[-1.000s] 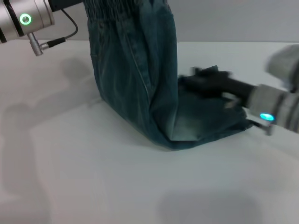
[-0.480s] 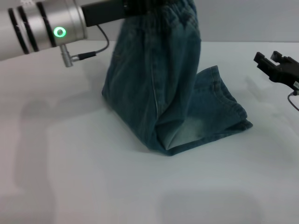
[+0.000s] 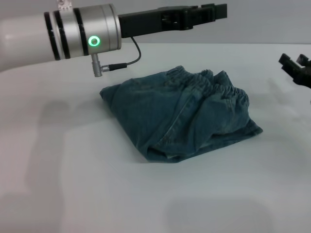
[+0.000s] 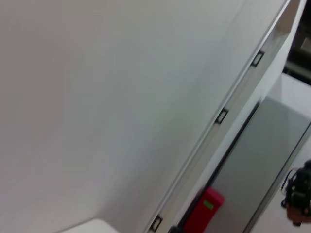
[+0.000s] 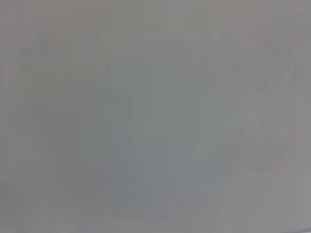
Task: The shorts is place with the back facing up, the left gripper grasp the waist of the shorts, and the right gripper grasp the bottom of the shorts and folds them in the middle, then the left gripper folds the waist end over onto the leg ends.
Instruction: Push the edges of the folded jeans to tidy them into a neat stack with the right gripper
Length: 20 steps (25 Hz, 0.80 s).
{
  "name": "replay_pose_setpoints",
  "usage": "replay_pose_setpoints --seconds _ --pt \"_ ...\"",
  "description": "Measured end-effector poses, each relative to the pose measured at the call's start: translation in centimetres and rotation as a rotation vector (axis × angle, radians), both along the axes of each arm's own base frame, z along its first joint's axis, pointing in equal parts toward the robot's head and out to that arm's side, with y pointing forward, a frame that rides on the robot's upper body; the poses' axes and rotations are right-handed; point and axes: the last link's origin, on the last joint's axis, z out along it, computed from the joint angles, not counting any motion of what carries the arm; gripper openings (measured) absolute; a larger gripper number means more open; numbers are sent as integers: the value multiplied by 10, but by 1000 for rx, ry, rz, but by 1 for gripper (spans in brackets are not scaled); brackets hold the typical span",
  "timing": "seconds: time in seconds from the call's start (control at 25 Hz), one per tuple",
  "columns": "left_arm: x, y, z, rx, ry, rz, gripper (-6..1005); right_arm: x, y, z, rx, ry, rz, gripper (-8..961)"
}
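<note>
The faded blue denim shorts (image 3: 180, 119) lie folded in a bundle on the white table (image 3: 97, 194) in the head view. The ruffled waist (image 3: 221, 90) rests on top at the bundle's right side, over the leg ends, which are mostly covered. My left gripper (image 3: 216, 13) hovers above the far edge of the shorts, open and holding nothing, clear of the cloth. My right gripper (image 3: 297, 67) is at the right edge of the view, open and empty, well away from the shorts. Neither wrist view shows the shorts.
The left wrist view shows the table edge (image 4: 228, 111) and a red object (image 4: 204, 211) beyond it. The right wrist view shows only a plain grey surface.
The left gripper carried the lifted waist to the right, let it go, and the waist dropped onto the leg ends. The right gripper pulled away from the shorts to the right.
</note>
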Motion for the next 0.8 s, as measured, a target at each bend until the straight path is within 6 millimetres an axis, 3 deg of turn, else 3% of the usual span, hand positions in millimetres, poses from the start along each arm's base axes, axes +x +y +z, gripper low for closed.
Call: replay_pose_setpoints --seconds 0.36,0.52,0.72,0.8 --pt "-17 -5 9 33 -48 29 542 -2 -2 2 27 4 23 556" --pt "-28 -8 15 79 -84 45 660 -20 -5 -6 -13 24 134 556" --pt "-44 -11 26 143 -143 81 842 -59 -18 -26 -155 15 399 555" --pt "-50 -13 30 166 -166 98 842 -73 -26 -35 -230 -5 505 555"
